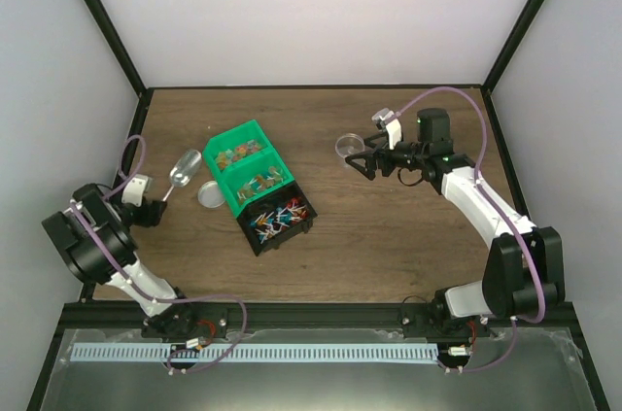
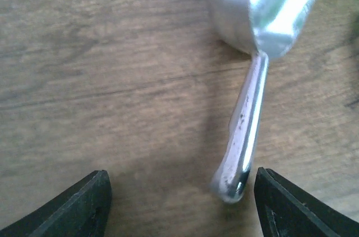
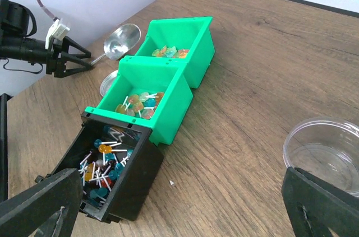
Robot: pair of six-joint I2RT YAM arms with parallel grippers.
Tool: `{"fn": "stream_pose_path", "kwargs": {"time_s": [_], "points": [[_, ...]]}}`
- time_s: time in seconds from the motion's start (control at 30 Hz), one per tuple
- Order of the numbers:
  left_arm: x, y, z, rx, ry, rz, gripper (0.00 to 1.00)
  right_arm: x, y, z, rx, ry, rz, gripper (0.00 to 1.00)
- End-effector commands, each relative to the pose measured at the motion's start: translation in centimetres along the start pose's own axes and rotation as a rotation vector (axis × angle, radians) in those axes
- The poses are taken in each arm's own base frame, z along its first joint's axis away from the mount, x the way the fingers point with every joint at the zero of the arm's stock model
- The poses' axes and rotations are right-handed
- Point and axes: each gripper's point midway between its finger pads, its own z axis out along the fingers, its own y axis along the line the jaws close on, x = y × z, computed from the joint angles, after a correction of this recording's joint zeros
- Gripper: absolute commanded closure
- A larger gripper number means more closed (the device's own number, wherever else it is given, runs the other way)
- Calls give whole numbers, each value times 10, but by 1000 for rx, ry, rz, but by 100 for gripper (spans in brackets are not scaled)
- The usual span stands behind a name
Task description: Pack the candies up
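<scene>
sitting in black bin [image 3: 140, 184]: candies [image 3: 104, 164]; clear cup [image 3: 325, 153] empty; l claw [image 2: 180, 184], r claw [image 3: 180, 184] agape, holding nthg.

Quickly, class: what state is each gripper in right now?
Left gripper: open, astride the scoop handle, not gripping it.
Right gripper: open, holding nothing.

From my remote seat I saw a brown wood-grain tabletop [image 3: 263, 80] carrying three bins in a touching slanted row: two green bins [image 3: 202, 52] [image 3: 171, 108] and a black bin [image 3: 137, 181] at the near end. A metal scoop [image 1: 186, 167] lay flat to the left of them, with a round clear lid [image 1: 210, 196] between it and the row. A clear plastic cup [image 3: 314, 122] stood upright, well apart on the right.
</scene>
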Motion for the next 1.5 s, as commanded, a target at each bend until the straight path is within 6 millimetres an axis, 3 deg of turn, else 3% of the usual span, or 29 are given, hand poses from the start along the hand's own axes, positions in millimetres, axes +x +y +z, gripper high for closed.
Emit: {"fn": "stream_pose_path", "kwargs": {"time_s": [0.0,0.27,0.6,0.8,0.93,1.07,1.17,1.33,1.47], "points": [[1,-8,15,66,-18,-31,30,-11,5,0,-23,-25,-22,0],[-6,-6,29,87,-32,68,37,-7,1,4,-30,-20,-9,0],[21,-16,55,228,62,190,44,-9,0,6,-32,-18,1,0],[22,-15,62,245,53,166,72,-7,-2,7,-27,-13,6,0],[20,-13,61,248,59,145,84,-5,-2,9,-33,-10,11,0],[12,-13,52,243,63,148,96,-5,-1,9,-39,-14,12,0],[-3,-12,40,234,53,159,96,-8,-1,8,-39,-19,18,0],[-54,-16,-3,193,-5,267,96,-18,0,8,-46,-29,43,0],[-93,-43,-41,195,-21,420,96,-33,2,7,-68,-43,81,0]]}}
